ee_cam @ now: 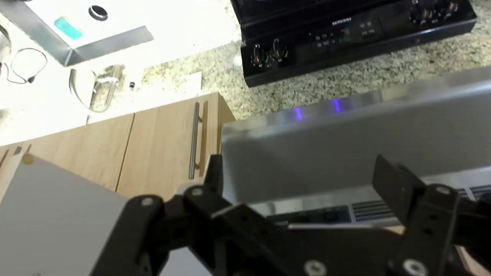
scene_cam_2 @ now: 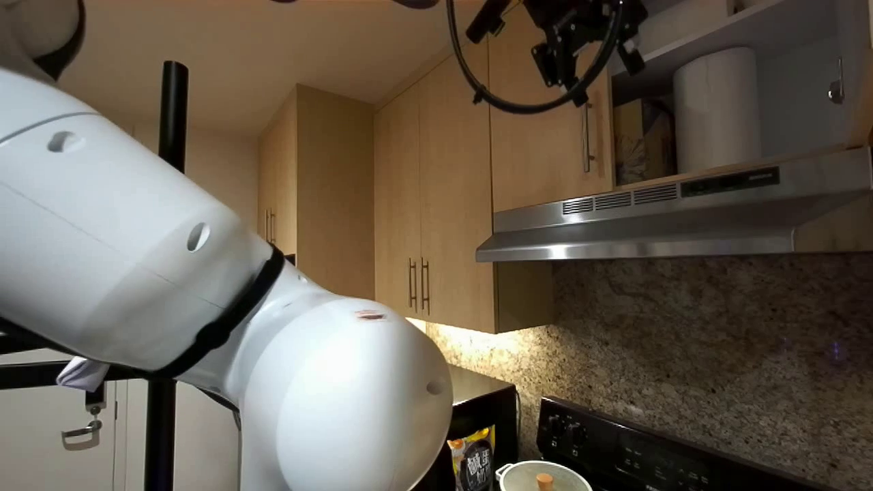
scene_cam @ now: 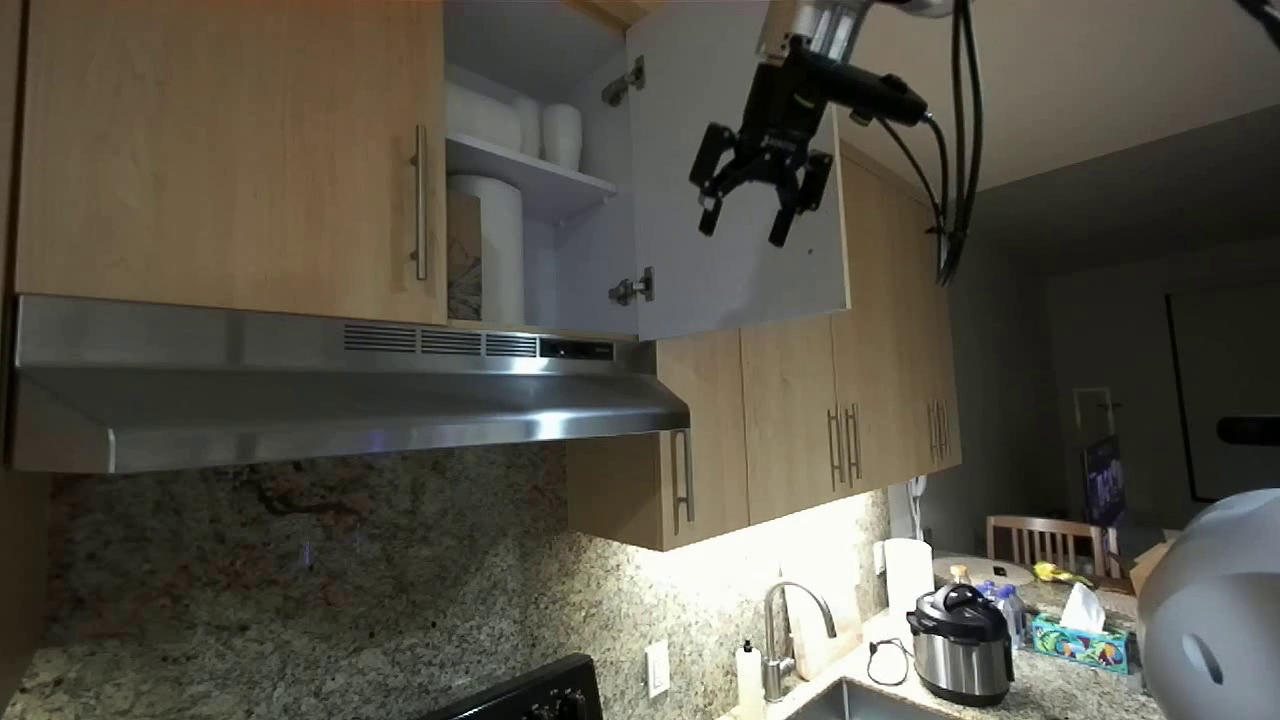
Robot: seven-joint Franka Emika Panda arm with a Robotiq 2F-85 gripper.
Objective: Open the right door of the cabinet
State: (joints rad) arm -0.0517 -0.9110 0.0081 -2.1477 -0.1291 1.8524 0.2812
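Clearly, the flat, white-backed right door point(scene_cam: 735, 280) of the light-wood wall cabinet point(scene_cam: 595, 245) stands open, and before it the black two-fingered pincer point(scene_cam: 744, 227) hangs with jaws apart.

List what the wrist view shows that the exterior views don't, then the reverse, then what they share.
Only the wrist view: the drain and a teal item inside the sink.
Only the exterior views: a white cylinder and a box in the cabinet.
Shared by all three: the gripper, open; the range hood; the stove's black control panel. The wrist view and an exterior view also share the right door, standing open.
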